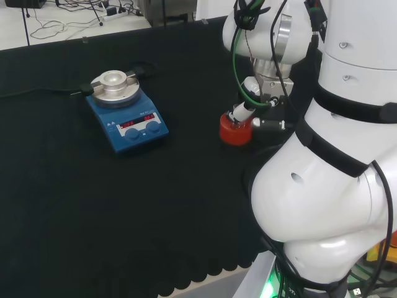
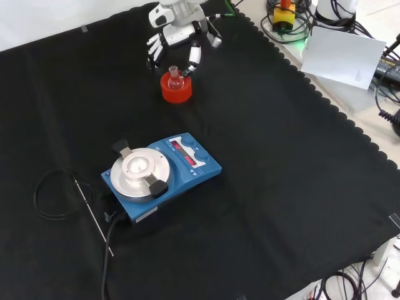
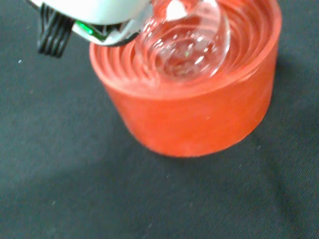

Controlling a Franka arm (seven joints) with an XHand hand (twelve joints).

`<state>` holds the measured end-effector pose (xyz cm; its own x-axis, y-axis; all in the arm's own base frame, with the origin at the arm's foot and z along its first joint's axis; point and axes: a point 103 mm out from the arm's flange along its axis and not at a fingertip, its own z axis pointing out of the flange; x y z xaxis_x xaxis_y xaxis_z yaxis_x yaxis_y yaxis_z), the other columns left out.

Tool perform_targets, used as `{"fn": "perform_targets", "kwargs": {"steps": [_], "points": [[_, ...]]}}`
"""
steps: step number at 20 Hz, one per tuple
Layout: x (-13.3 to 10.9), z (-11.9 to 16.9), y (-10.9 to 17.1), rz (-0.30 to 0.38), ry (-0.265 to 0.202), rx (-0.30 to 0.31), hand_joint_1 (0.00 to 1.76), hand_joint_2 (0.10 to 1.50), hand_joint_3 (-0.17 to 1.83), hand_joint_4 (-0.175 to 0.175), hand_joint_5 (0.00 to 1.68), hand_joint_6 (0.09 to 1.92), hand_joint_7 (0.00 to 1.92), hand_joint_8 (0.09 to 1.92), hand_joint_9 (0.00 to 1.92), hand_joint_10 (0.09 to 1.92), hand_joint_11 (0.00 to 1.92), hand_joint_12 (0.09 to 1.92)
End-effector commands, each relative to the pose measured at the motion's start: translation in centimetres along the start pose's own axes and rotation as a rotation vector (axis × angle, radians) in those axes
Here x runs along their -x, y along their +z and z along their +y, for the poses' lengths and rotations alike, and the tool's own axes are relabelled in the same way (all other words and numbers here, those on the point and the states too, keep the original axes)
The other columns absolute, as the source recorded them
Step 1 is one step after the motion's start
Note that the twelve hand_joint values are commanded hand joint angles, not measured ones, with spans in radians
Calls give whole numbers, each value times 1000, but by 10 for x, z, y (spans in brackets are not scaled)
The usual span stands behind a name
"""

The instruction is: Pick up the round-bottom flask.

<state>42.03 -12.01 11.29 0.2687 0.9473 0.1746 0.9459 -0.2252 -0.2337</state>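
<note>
1. The worktop point(image 2: 262, 187) spreads wide under its black cloth, and in the front view most of it lies bare to the right of and below the action. Its scalloped edge runs down the right side, well apart from where the work goes on.

2. The blue hotplate point(image 2: 161, 175) sits in the middle of the cloth in the front view, nearer the camera than the flask and well apart from it, with a black cable point(image 2: 57, 197) looping off to its left. Neither crowds the lift, I judge.

3. The robot hand point(image 2: 178, 44) comes in from the top of the front view and hangs right over the red stand point(image 2: 176, 87). Its fingers are spread and reach down around the flask's neck, not clamped on it as far as I can see. In the head view a fingertip sits just beside the stand's top.

4. The flask point(image 2: 174, 77) sits upright in the red ribbed stand, its round belly nestled in the rings in the wrist view.

5. Progress call: the reach looks done, while the grasp and the lift are left. There is open room above for a straight pull upward; the stand's rim is the one edge to clear.
</note>
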Motion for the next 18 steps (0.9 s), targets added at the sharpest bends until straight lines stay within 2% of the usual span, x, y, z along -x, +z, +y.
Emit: {"fn": "perform_targets", "kwargs": {"steps": [1, 9, 18], "points": [[7, 1, -1, -2, 10, 16, 948, 585, 699, -83, 712, 784, 385, 709, 543, 660, 211, 1387], [5, 3, -1, -3, 8, 29, 987, 596, 695, -90, 847, 795, 407, 720, 564, 663, 245, 1375], [-6, 2, 3, -17, 1, 28, 992, 595, 696, -93, 891, 801, 416, 722, 572, 660, 257, 1372]]}}
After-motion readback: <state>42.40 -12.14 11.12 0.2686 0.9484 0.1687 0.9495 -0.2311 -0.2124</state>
